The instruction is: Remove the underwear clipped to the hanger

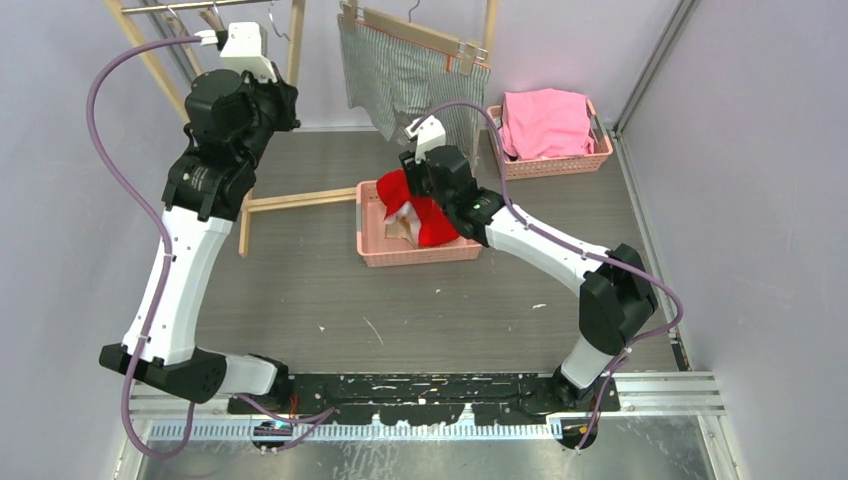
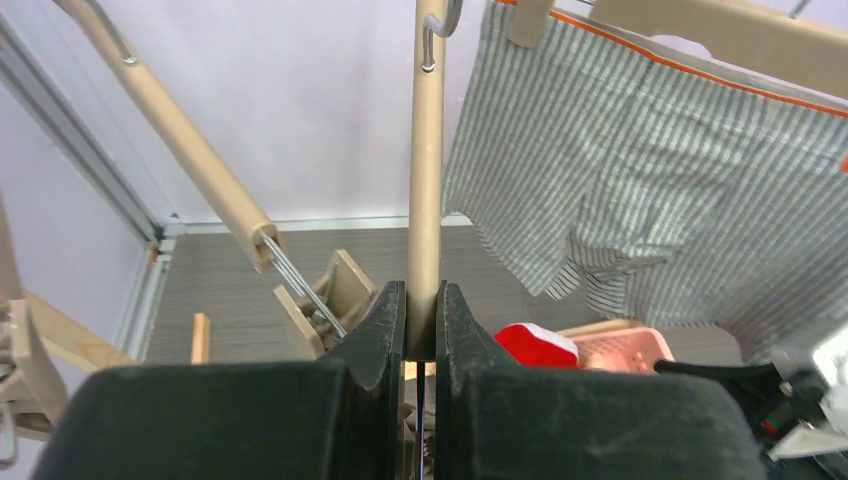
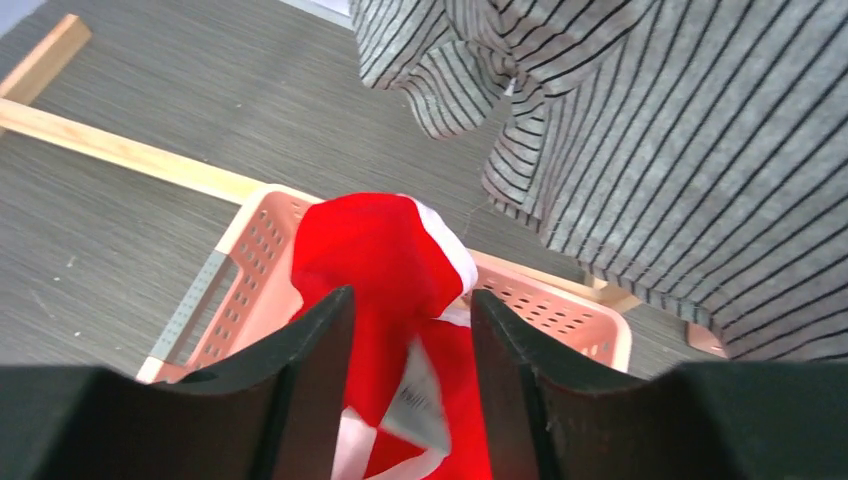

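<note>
The grey-and-white striped briefs point(image 1: 410, 85) hang clipped to a wooden hanger point(image 1: 415, 30) at the back; they also show in the left wrist view point(image 2: 650, 180) and the right wrist view point(image 3: 680, 150). The red briefs with white trim point(image 1: 425, 215) lie draped in the pink basket point(image 1: 420, 255), on top of the pale peach briefs point(image 1: 400, 228). My right gripper point(image 3: 410, 300) is open just above the red briefs point(image 3: 380, 260), one finger on each side of the cloth. My left gripper point(image 2: 421, 300) is raised at the rack and shut on a tan wooden hanger point(image 2: 426, 180).
A second pink basket point(image 1: 555, 165) at the back right holds a bright pink cloth point(image 1: 545, 120). The wooden rack's posts point(image 1: 160, 70) and floor bar point(image 1: 300, 200) stand at the back left. Pale lavender walls close in on both sides.
</note>
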